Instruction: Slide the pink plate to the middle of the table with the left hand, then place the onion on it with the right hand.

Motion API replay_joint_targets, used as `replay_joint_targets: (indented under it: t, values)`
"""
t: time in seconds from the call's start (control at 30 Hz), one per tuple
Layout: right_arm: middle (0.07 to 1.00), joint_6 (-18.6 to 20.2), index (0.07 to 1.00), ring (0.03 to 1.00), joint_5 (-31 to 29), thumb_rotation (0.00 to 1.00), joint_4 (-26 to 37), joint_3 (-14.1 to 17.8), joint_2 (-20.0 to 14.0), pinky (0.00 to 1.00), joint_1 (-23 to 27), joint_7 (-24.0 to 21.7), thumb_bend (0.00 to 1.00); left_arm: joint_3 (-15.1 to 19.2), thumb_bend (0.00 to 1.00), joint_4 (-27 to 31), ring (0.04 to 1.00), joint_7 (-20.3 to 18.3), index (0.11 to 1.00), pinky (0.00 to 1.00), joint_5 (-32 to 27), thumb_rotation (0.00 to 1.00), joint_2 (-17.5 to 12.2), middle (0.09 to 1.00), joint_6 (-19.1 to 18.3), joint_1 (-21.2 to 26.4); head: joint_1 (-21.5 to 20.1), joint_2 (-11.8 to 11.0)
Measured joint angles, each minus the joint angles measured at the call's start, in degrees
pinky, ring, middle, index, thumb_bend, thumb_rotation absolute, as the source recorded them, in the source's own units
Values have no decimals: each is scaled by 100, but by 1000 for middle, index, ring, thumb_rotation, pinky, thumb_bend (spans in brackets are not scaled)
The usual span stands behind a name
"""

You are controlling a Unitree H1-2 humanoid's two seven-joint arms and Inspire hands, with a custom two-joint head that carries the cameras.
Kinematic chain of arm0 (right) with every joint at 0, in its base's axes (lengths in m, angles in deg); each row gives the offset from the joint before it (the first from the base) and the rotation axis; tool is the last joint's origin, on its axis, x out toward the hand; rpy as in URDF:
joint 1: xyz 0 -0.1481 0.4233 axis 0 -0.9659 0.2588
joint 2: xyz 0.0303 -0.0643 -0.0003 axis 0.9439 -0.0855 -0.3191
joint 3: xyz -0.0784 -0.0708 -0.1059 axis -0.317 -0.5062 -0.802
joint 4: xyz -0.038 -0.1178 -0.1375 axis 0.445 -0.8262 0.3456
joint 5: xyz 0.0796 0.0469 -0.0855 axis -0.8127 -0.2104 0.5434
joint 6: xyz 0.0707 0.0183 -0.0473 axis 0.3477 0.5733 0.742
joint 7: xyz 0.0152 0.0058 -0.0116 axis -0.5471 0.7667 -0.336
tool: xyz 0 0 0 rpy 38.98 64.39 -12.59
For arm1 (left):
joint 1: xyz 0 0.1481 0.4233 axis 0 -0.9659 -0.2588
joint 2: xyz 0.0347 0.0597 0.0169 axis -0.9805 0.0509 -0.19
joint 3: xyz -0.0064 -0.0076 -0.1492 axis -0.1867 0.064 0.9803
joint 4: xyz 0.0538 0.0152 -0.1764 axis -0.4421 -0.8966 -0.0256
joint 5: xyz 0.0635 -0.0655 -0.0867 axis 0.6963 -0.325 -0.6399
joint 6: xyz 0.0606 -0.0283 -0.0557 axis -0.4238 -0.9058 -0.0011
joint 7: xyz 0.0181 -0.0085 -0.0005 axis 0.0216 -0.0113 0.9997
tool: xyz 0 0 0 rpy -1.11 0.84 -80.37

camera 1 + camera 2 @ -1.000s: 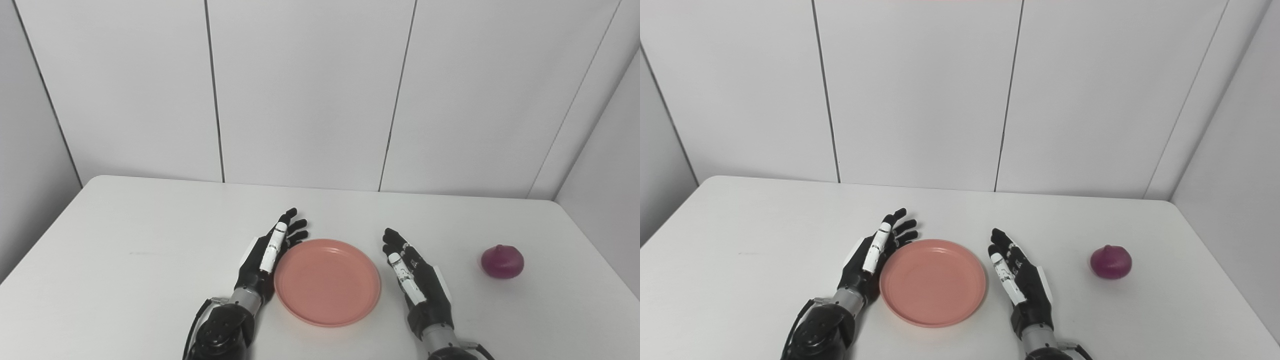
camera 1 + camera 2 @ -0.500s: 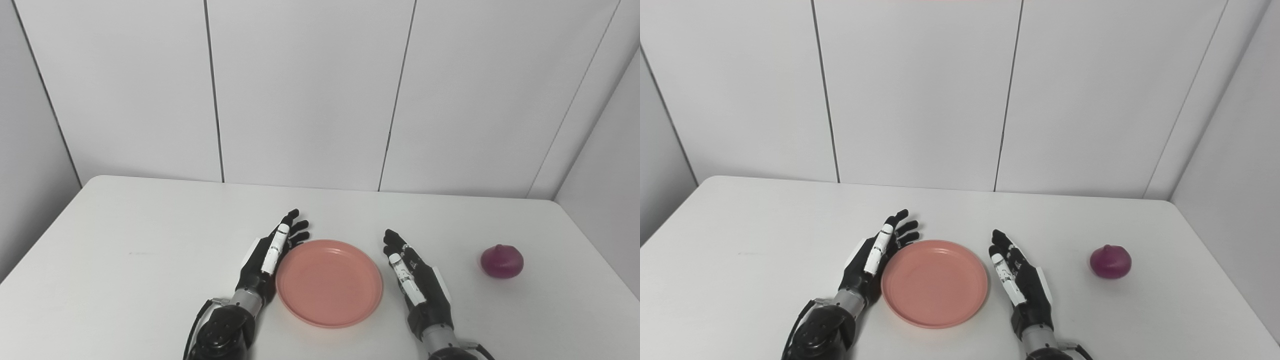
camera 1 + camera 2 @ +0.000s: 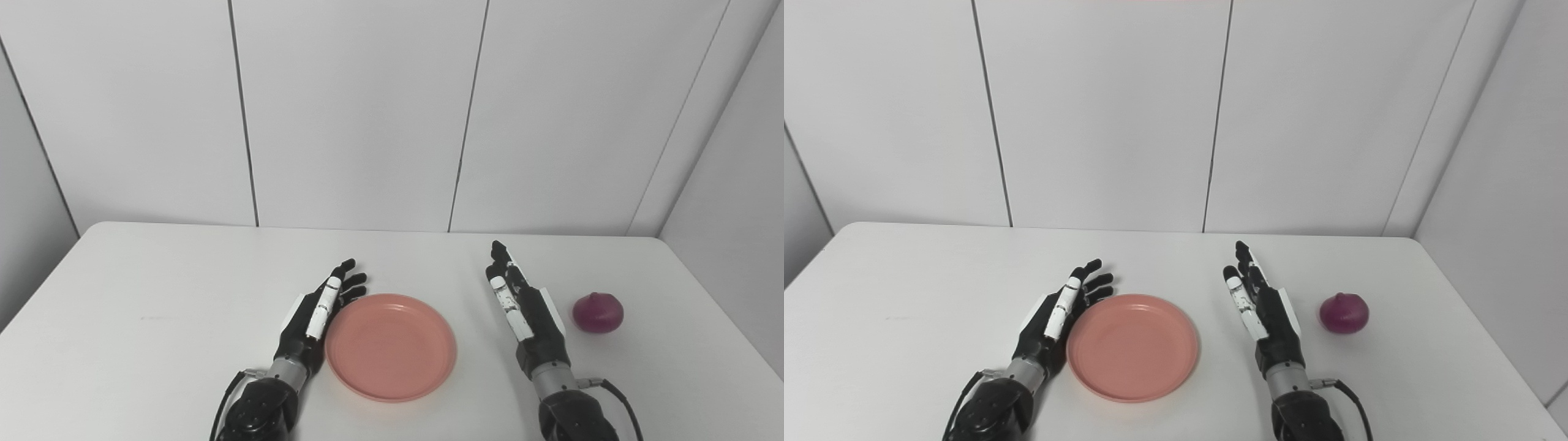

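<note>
We see a white table (image 3: 153,288) with the pink plate (image 3: 391,346) near its middle. Our left hand (image 3: 312,318) lies against the plate's left rim, fingers (image 3: 349,285) released and spread. Our right hand (image 3: 527,309) stands edge-up between plate and onion (image 3: 598,312), fingers straight, grasping nothing.
</note>
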Motion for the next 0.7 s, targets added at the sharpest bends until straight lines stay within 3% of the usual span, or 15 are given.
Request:
replay_joint_targets:
  t: [0.17,0.3,0.53,0.7]
  values:
    - [970,0,972,962,578,752,7,11,-297,922,163,203,549,26,503,-36,865,-139,900,875,-16,1000,-62,874,49,3,-177,-9]
    - [950,1,952,926,898,615,4,34,-391,863,245,342,651,64,487,-80,882,-301,911,900,-142,1000,-142,890,78,26,-361,-18]
    - [936,27,935,902,1429,544,-199,146,-541,828,454,669,731,310,485,-412,887,-462,910,906,-383,1000,-421,895,277,174,-546,0]
    - [933,157,910,899,1705,513,-256,167,-644,810,511,731,761,353,489,-528,893,-473,916,915,-407,1000,-436,902,435,195,-581,-9]
